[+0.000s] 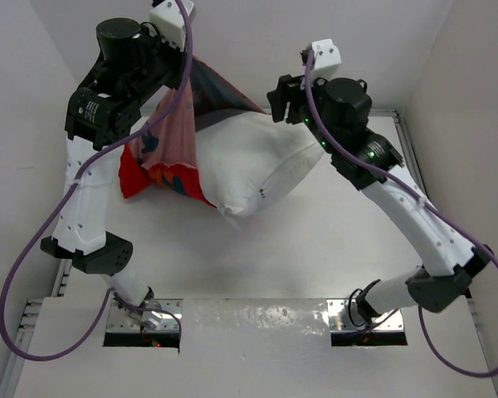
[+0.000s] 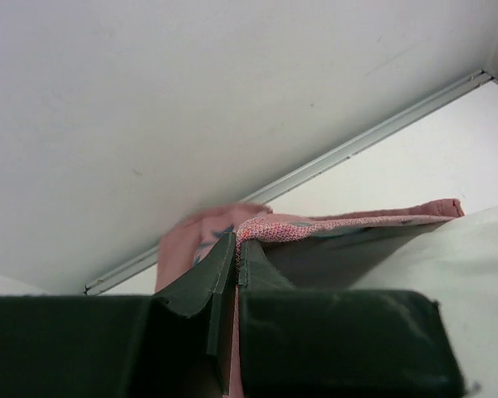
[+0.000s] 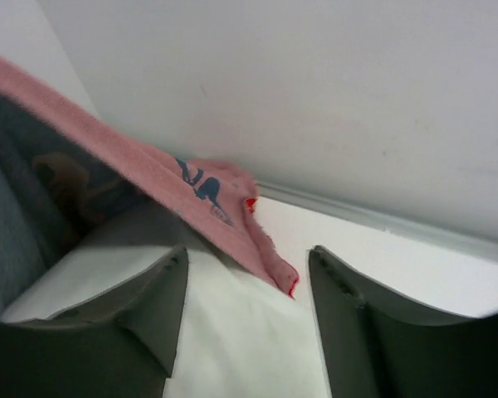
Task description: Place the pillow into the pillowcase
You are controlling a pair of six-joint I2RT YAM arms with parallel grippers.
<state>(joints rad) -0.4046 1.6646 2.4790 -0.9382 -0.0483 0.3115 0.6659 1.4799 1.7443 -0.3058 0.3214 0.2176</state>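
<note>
While the large, puffy white rectangular pillow (image 1: 261, 170) is only partly sleeved, the red cartoon-printed fabric pillowcase (image 1: 168, 157) drapes over its left end. The left gripper (image 2: 236, 249), above that end, pinches the case's hem. The right gripper (image 3: 247, 259), over the pillow's far edge, stands half open and empty. Next, probably: regrasp the hem and pull rightward.

Light: bright, even, from overhead.
Glare: on shiny strip (image 1: 257, 319), top view's lower middle.
Shadow: soft, under pillow (image 1: 261, 166).
Focus: wrist views blurred up close.
</note>
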